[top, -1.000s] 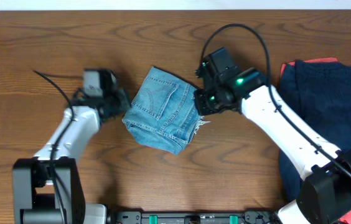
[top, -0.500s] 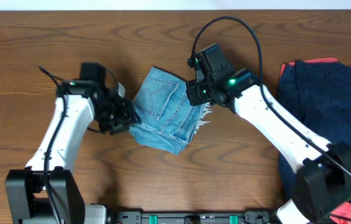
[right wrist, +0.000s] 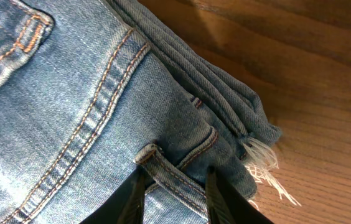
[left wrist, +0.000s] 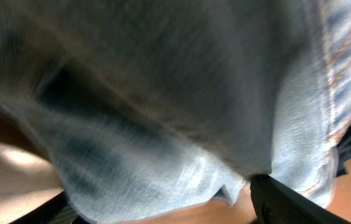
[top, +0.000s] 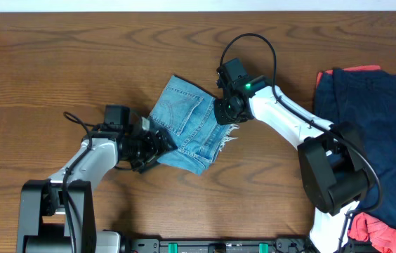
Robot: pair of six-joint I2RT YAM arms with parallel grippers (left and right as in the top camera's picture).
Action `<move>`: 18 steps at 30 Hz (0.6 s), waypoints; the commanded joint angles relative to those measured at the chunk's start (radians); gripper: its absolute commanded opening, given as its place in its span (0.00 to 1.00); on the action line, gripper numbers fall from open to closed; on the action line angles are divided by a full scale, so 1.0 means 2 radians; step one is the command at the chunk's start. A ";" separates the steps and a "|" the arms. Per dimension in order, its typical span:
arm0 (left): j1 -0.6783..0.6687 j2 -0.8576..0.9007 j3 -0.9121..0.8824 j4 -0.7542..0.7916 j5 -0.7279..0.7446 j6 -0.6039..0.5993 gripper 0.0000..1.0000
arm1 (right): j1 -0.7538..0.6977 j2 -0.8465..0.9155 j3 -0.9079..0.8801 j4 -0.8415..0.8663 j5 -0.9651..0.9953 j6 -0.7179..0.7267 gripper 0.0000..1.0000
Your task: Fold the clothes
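Folded jeans (top: 187,133) sit mid-table, long axis tilted from far-left to near-right, frayed hem (top: 230,137) poking out on the right. The left end effector (top: 154,144) is at the near-left edge with its fingers (left wrist: 287,200) spread wide and denim filling its view, gripping nothing. The right end effector (top: 224,116) is on the far-right edge, narrowly parted over a belt loop (right wrist: 163,168) (no pinch I can see). Both arms flank the bundle. There's bare table (top: 57,63) to the left; the navy garment (top: 373,119) crowds the right.
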 commanded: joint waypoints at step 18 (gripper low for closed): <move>-0.001 0.011 -0.076 0.308 -0.037 -0.159 0.88 | 0.018 0.053 -0.002 -0.004 -0.042 0.009 0.27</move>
